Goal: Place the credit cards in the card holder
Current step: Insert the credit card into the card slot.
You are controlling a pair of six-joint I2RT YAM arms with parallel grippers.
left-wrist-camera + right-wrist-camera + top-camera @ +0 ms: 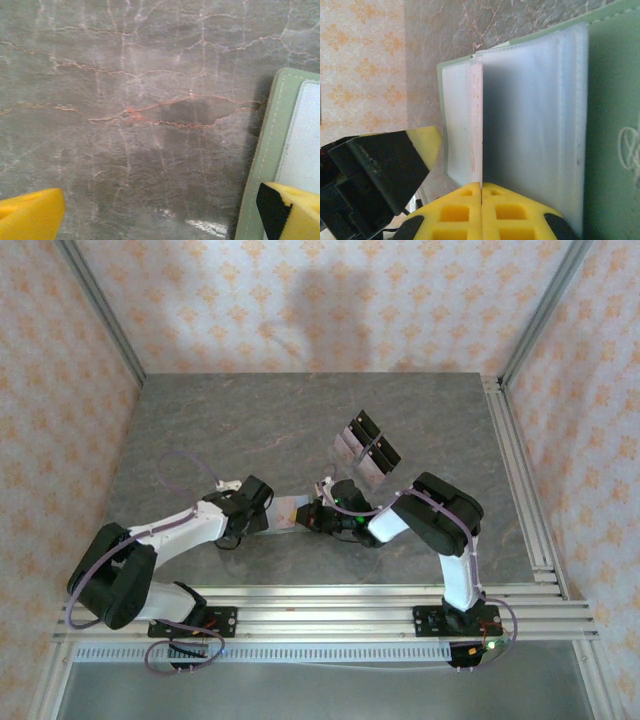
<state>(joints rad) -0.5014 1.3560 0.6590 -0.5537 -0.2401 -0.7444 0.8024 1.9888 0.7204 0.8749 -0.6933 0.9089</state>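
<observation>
The sage-green card holder (610,100) lies open on the table, its clear sleeves (535,110) fanned up. My right gripper (481,186) is shut on a thin pale credit card (476,115), seen edge-on, standing between the sleeves. In the top view the card holder (288,510) sits between my left gripper (262,508) and my right gripper (312,515). My left gripper (160,220) is open, low over bare table. Its right fingertip (295,210) overlaps the near edge of the card holder (272,150). Whether it touches I cannot tell. That left finger (422,145) also appears beside the holder.
A clear plastic tray (368,445) with dark-topped pieces stands behind the right gripper, toward the middle of the grey marbled table (230,430). Metal rails (330,610) run along the near edge and the right side.
</observation>
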